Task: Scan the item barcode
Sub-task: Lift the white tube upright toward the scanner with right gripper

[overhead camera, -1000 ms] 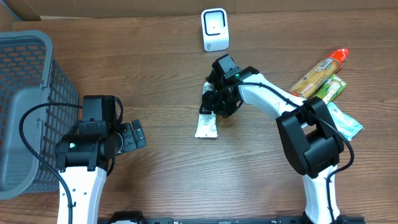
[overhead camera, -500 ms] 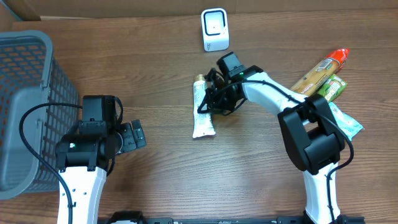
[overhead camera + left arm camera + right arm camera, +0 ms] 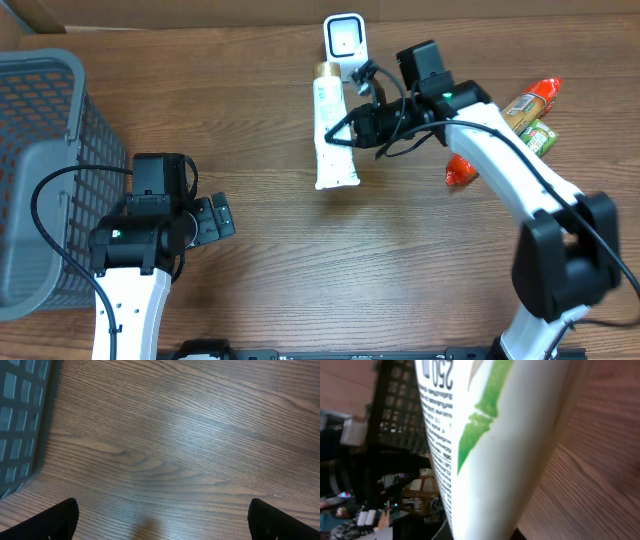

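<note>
Surface: brown wood-grain surface [image 3: 300, 270], with both arms reaching in from its near edge.
Basket: a grey mesh basket [image 3: 40, 150] stands at the far left edge. Its wall also shows at the left of the left wrist view [image 3: 22, 420].
Scanner: a small white scanner [image 3: 345, 45] stands upright at the far middle of the surface.
Tube: a white tube [image 3: 330, 130] with green markings and black print lies lengthwise away from the robot. Its cap end is just beside the scanner's lower left corner and its flat crimped end points toward the near edge. From above I cannot tell whether it rests on the wood or hangs over it.
Right pincer: the right pincer [image 3: 360, 128] is clamped on the tube about halfway along, coming at it from the right side.
Right wrist view: the tube [image 3: 490, 445] fills the picture, showing a green stripe and small black lettering, with wood grain to its right and the dark basket mesh [image 3: 395, 405] behind.
Left pincer: the left pincer [image 3: 215, 220] has its jaws spread wide with nothing between them, well apart from the tube. In its own camera [image 3: 162, 525] only the two dark fingertips [image 3: 55, 520] show, over bare wood.
Other goods: a long packet with red-orange ends and a green packet [image 3: 537, 140] lie at the right.
</note>
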`<action>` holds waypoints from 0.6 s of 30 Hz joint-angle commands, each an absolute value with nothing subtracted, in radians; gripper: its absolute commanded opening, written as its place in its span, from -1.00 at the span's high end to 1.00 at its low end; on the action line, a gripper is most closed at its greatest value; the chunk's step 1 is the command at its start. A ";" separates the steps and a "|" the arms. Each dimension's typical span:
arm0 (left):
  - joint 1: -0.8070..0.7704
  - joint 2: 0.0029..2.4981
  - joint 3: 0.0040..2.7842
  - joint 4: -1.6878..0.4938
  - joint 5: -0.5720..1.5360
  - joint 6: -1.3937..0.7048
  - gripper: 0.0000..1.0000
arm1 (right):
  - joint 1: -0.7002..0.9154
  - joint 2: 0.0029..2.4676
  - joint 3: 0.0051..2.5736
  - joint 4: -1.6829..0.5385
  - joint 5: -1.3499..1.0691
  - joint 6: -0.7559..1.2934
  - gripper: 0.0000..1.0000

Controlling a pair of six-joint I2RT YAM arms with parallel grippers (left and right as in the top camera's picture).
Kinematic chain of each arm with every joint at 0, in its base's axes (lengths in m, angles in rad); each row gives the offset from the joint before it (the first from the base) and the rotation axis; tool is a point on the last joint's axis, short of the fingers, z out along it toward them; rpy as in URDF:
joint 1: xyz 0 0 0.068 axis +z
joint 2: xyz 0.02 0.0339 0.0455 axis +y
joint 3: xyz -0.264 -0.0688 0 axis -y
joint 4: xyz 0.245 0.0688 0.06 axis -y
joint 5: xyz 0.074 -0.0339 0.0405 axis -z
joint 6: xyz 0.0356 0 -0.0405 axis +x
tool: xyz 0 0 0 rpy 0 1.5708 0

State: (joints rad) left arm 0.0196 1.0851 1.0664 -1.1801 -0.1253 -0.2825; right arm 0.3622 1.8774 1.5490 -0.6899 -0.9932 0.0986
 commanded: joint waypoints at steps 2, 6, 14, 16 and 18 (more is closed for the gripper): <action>0.019 1.087 1.066 -1.177 -0.138 -0.292 -0.99 | 0.356 1.717 1.559 -0.686 -1.056 0.025 0.93; 0.019 1.087 1.066 -1.177 -0.138 -0.292 -0.99 | 0.355 1.650 1.559 -0.685 -1.056 0.025 0.93; 0.019 1.087 1.066 -1.177 -0.138 -0.292 -0.99 | 0.351 1.617 1.559 -0.697 -1.056 0.025 0.93; 0.019 1.087 1.066 -1.177 -0.138 -0.292 -0.99 | 0.351 1.617 1.559 -0.697 -1.056 0.025 0.93; 0.019 1.087 1.066 -1.177 -0.138 -0.292 -0.99 | 0.351 1.617 1.559 -0.696 -1.047 0.025 0.93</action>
